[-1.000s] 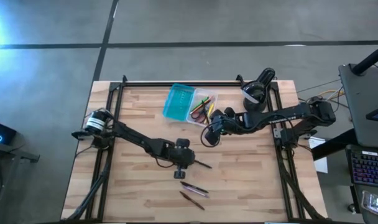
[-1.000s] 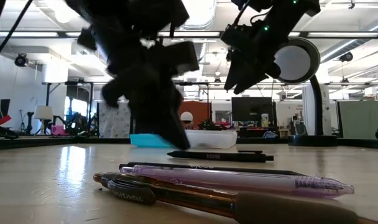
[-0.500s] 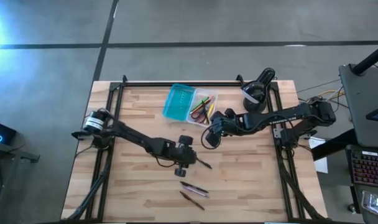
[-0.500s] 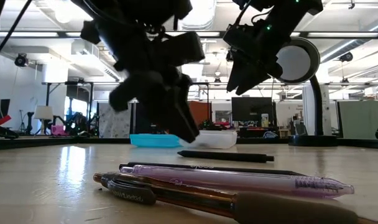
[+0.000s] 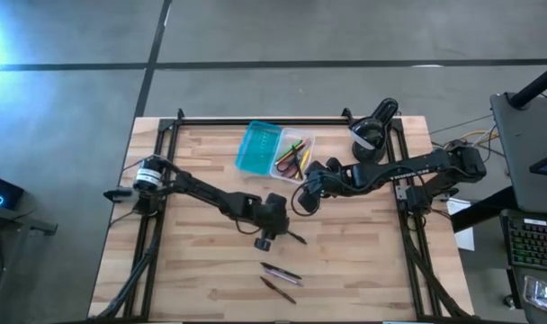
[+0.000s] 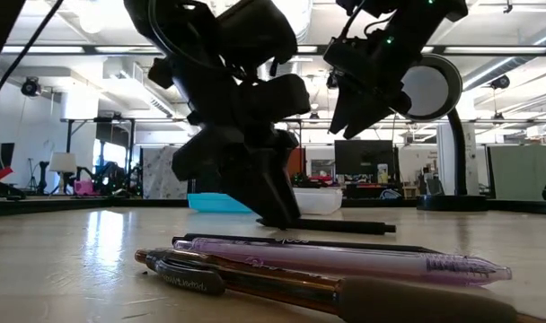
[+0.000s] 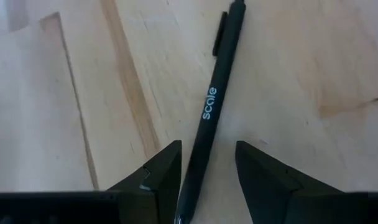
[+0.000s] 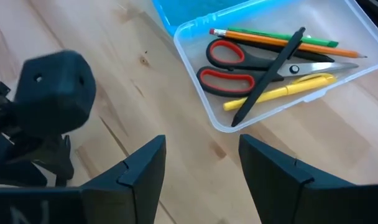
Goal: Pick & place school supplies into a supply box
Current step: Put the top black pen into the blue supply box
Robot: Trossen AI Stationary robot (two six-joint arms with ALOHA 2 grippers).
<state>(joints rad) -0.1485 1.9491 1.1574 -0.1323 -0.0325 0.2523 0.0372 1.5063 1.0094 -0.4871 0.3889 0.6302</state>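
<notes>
Where left pincer (image 7: 207, 171) straddles black pen (image 7: 215, 106), "scale" reads.

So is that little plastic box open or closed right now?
Open. The supply box lies spread flat, its blue half beside the clear half, where red-handled scissors, pencils and a dark pen lie uncovered.
</notes>
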